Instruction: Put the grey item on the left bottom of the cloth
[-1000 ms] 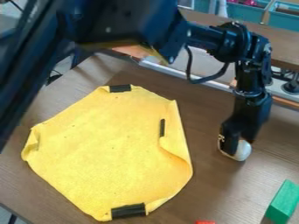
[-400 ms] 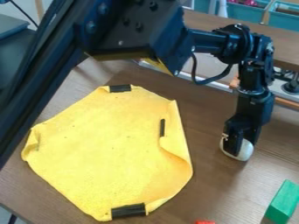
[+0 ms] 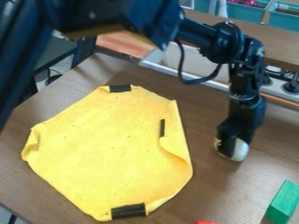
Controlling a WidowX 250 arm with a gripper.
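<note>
The gripper [image 3: 232,149], clamped on the grey item [image 3: 241,150], had just shifted slightly toward the bench's [image 3: 204,192] left edge. That brought the item a little nearer the yellow cloth [image 3: 111,148], though its left bottom part likely needed a much longer carry.

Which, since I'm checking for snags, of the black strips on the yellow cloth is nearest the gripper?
The narrow strip at the right of the yellow cloth; the top strip and bottom strip are wider and farther off.
</note>
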